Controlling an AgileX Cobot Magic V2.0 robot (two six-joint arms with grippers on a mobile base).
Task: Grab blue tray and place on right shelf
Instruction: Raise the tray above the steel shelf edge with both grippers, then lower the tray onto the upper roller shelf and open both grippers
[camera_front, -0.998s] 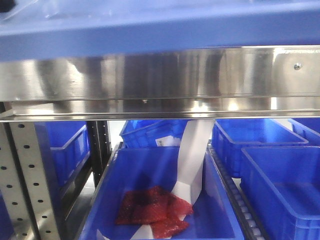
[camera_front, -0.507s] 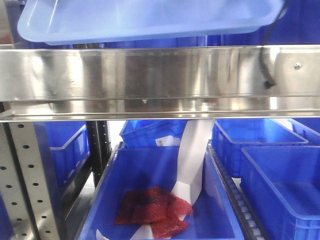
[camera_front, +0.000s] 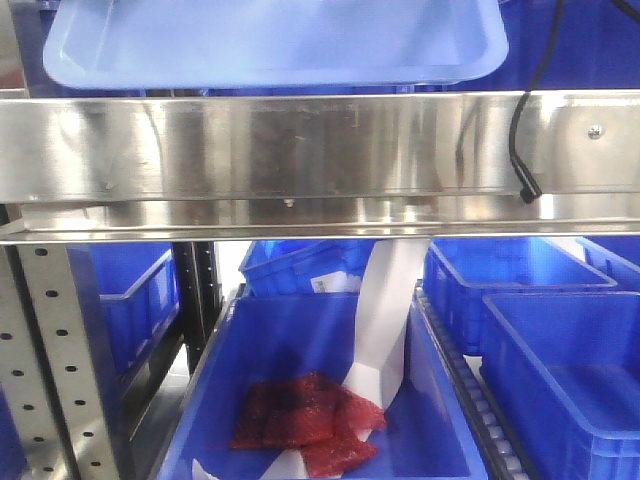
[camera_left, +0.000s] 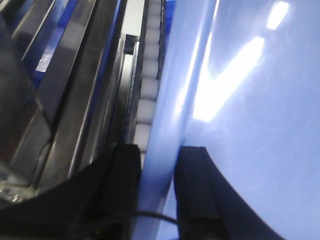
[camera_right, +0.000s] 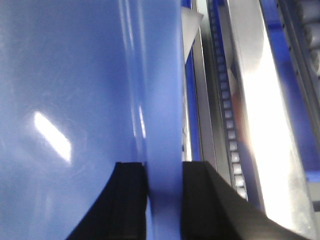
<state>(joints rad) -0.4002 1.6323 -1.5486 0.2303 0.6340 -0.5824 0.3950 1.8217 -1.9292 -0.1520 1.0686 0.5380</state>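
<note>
The blue tray (camera_front: 270, 45) shows pale and glossy at the top of the front view, just above the right shelf's shiny steel front beam (camera_front: 300, 150). Whether it rests on the shelf cannot be told. In the left wrist view my left gripper (camera_left: 159, 165) is shut on the blue tray (camera_left: 250, 100), its rim pinched between the black fingers (camera_left: 125, 180). In the right wrist view my right gripper (camera_right: 164, 185) is shut on the opposite rim of the blue tray (camera_right: 65, 100), which fills the left of that view. Neither gripper appears in the front view.
Below the beam stand deep dark-blue bins (camera_front: 550, 350); the middle bin (camera_front: 420, 440) holds red mesh bags (camera_front: 305, 415) and a white paper strip (camera_front: 385, 320). A black cable (camera_front: 520, 140) hangs over the beam at right. Grey perforated uprights (camera_front: 50, 360) stand left. Roller tracks (camera_right: 227, 125) flank the tray.
The tray has gone from a close blue band across the top of the front view to a smaller shape higher above the beam, shifted left. The black cable came into view.
</note>
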